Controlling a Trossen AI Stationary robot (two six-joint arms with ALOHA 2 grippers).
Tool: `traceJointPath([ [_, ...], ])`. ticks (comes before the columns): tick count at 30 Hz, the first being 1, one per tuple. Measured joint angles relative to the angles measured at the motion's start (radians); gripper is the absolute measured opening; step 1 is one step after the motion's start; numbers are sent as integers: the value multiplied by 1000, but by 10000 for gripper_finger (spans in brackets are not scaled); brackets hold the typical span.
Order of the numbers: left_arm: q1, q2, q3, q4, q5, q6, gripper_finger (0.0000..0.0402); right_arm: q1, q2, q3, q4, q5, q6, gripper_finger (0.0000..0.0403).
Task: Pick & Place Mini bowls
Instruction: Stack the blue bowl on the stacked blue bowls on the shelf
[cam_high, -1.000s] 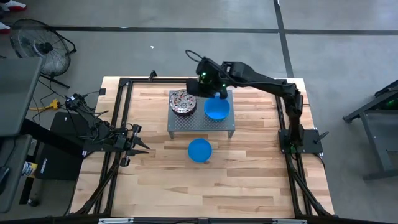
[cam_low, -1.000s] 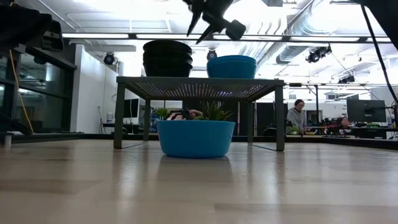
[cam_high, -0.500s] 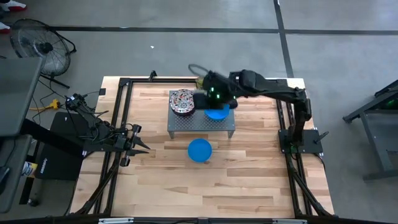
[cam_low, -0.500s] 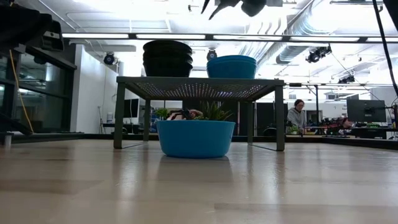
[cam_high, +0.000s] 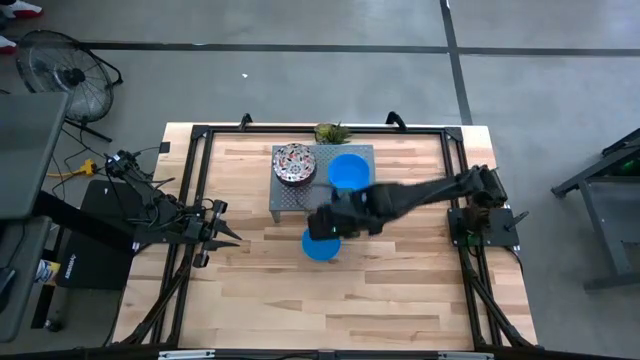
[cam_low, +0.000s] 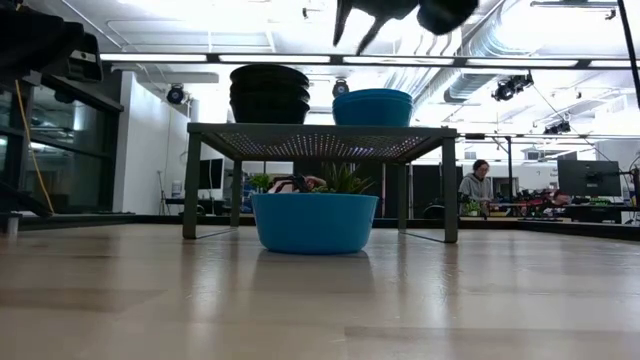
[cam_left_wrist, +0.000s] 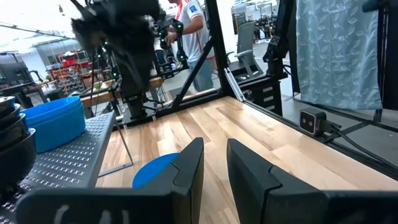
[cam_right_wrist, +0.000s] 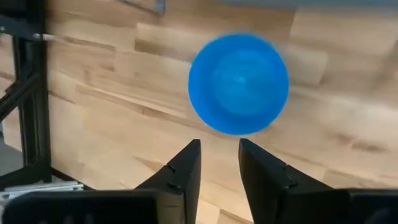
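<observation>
One blue mini bowl (cam_high: 322, 246) stands upright on its base on the wooden table, in front of a grey perforated rack (cam_high: 300, 196). On the rack rest a stack of floral mini bowls (cam_high: 294, 163) and a stack of blue ones (cam_high: 349, 171). My right gripper (cam_right_wrist: 219, 144) hovers high over the near side of the blue bowl (cam_right_wrist: 239, 84) on the table, pointing steeply down. It is open by a narrow gap, with nothing between its fingers. In the low view it (cam_low: 352, 30) shows above the rack's height. My left gripper (cam_high: 230, 239) waits at the table's left, open and holding nothing (cam_left_wrist: 214, 149).
A small green plant (cam_high: 328, 131) sits behind the rack at the far edge. Black frame rails (cam_high: 196, 190) run along the table's sides. Bare wood lies in front of the blue bowl toward the near edge (cam_high: 330, 300). People sit in the room beyond (cam_low: 480, 185).
My right gripper has swung from above the rack's far side toward the table's near edge, passing over the rack and sinking a little. It now hangs over the blue bowl on the table. No bowl has moved.
</observation>
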Motion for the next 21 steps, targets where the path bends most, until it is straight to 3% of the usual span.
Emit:
traceJointPath([
  [10,0,0,0,0,0,0,66,84,0,-382,362,63,306,182],
  [14,0,0,0,0,0,0,66,72,0,-490,479,32,355,216],
  [21,0,0,0,0,0,0,66,37,0,-599,591,-5,398,227],
])
